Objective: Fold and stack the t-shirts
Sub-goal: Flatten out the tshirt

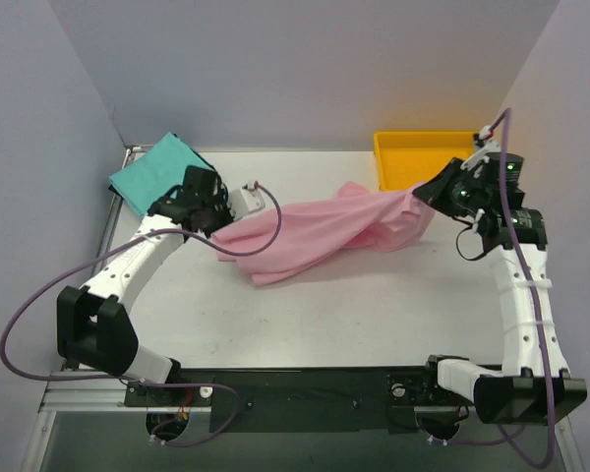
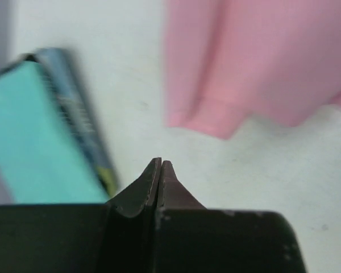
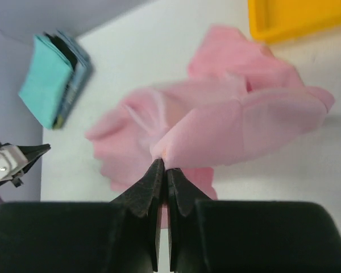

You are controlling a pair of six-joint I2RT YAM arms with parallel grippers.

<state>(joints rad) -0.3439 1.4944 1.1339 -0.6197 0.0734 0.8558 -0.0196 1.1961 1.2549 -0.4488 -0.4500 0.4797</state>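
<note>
White table point(image 1: 374, 305), right claw point(image 3: 163, 165) tight on pink t-shirt point(image 3: 244, 122), left claw point(image 2: 161, 164) pressed together nearby

The top camera sits high above and behind the near edge of the table point(image 1: 305, 324), and it looks down and forward over the whole surface. The left wrist camera is low near the far left corner and looks past its own left gripper point(image 2: 160, 163) at very close range. The right wrist camera is raised near the far right corner and faces left across the table over the right gripper point(image 3: 162, 166). All three views share the pink t-shirt point(image 1: 324, 231) and the teal-green t-shirt point(image 1: 152, 177); the yellow tray point(image 1: 413, 162) appears in the top and right wrist views.
</note>
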